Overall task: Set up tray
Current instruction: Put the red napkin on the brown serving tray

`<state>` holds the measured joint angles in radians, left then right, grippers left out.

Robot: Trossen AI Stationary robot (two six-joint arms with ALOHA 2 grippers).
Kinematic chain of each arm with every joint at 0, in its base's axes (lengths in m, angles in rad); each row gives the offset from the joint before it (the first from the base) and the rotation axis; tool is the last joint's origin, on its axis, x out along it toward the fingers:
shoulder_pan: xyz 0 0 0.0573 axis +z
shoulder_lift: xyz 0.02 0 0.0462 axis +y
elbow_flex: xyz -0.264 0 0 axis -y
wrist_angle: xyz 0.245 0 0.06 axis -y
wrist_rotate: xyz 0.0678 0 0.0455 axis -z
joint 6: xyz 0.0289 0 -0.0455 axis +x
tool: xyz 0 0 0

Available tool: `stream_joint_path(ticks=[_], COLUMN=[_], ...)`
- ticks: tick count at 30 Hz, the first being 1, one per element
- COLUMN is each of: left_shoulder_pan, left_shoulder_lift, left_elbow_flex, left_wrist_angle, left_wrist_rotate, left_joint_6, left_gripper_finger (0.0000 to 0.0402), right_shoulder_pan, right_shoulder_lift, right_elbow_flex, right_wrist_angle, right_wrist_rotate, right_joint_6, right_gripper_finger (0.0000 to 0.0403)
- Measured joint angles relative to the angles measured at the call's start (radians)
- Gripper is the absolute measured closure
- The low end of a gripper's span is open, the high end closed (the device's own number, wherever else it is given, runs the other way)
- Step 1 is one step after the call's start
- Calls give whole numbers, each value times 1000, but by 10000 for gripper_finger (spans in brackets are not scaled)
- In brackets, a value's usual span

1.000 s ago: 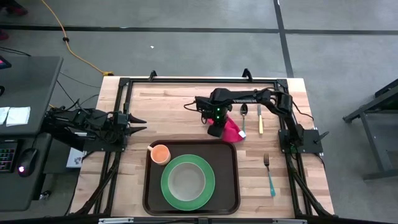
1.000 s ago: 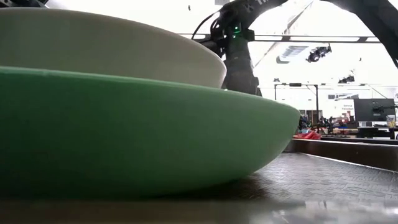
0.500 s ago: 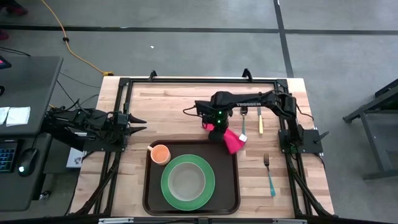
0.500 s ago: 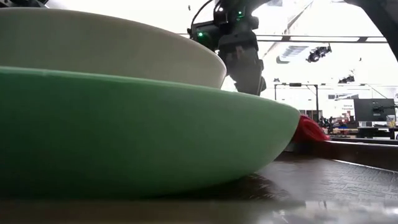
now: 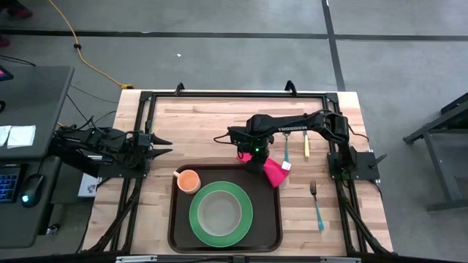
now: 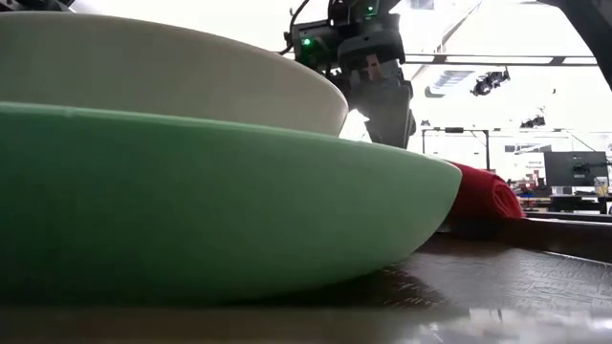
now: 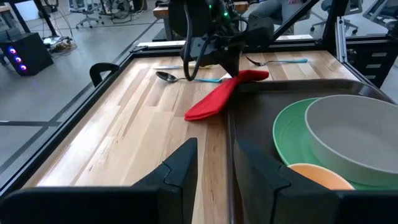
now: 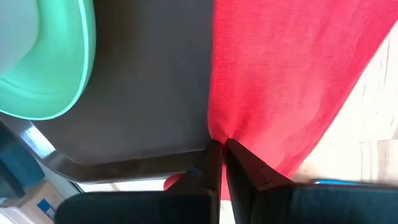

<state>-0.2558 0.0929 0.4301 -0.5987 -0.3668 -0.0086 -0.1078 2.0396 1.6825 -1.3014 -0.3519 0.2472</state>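
One tray (image 5: 175, 219) lies on the wooden table (image 5: 197, 124), at the near middle of the top, long side along the table's near edge. On it stand one green plate (image 5: 199, 226) carrying one pale bowl (image 5: 220, 213), and one orange cup (image 5: 189, 180) at the tray's far left corner. One red cloth (image 5: 274, 171) hangs across the tray's far right rim, part over the tray and part over bare wood. The right gripper (image 5: 252, 162) is above that far rim, its fingers (image 8: 214, 163) pressed together and pinching an edge of the cloth. Cutlery on the table right of the tray: one fork (image 5: 317, 204) with a teal handle near the right edge, one spoon (image 7: 166, 76) with a teal handle beyond the cloth, and one utensil with a yellow handle (image 5: 306, 145) beside it; three pieces counted. The left gripper (image 5: 162, 146) waits at the table's left edge, well apart from the tray, fingers (image 7: 180, 165) partly spread and holding nothing. One black metal frame (image 5: 219, 95) borders the table top.
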Motion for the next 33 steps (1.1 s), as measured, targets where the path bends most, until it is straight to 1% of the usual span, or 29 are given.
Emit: stream_joint_path(ticks=[15,22,33], left_shoulder_pan=[0,0,0], left_shoulder_lift=[0,0,0], left_elbow_flex=[0,0,0], left_wrist_angle=[0,0,-1], left_wrist_rotate=[9,47,47], left_joint_6=[0,-1,0], left_gripper_finger=[266,266,266], right_shoulder_pan=[20,55,130], right_shoulder_lift=[0,0,0], right_elbow_flex=[0,0,0], right_wrist_angle=[5,12,47], right_wrist_rotate=[-6,-22,-51], right_joint_6=[52,119,254], right_gripper_finger=[403,403,403])
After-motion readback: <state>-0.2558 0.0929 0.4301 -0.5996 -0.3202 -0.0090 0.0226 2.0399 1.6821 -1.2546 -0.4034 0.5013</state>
